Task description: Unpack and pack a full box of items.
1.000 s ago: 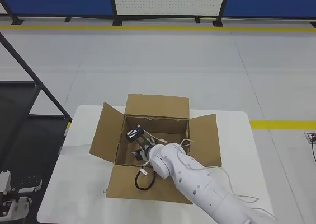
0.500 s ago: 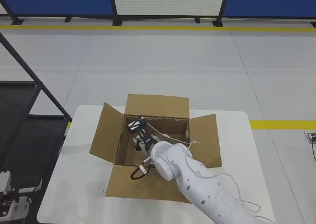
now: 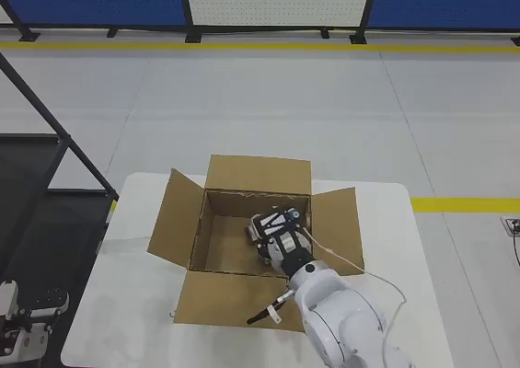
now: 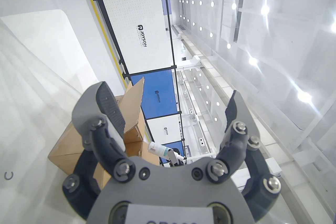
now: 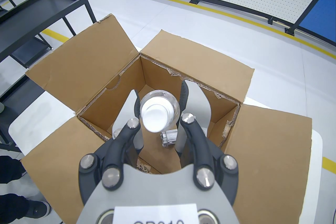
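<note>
**A:** Where is the bottle [image 5: 158,110] held?

**B:** It is pinched between the fingers of the right gripper [image 5: 160,92], cap toward the wrist. It is held over the open box [image 5: 78,72], on the side nearer the desk's [image 3: 398,212] right edge.

**A:** What has been changed?

**B:** A second ago it was not yet held, and it has been gripped and lifted. A metal part [image 5: 169,139] is seen on the box floor. The left gripper's [image 4: 170,93] fingers are spread wide.

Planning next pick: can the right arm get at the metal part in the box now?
Probably not: right end effector is shut on a white-capped bottle above the metal part, though the box top is open.
</note>
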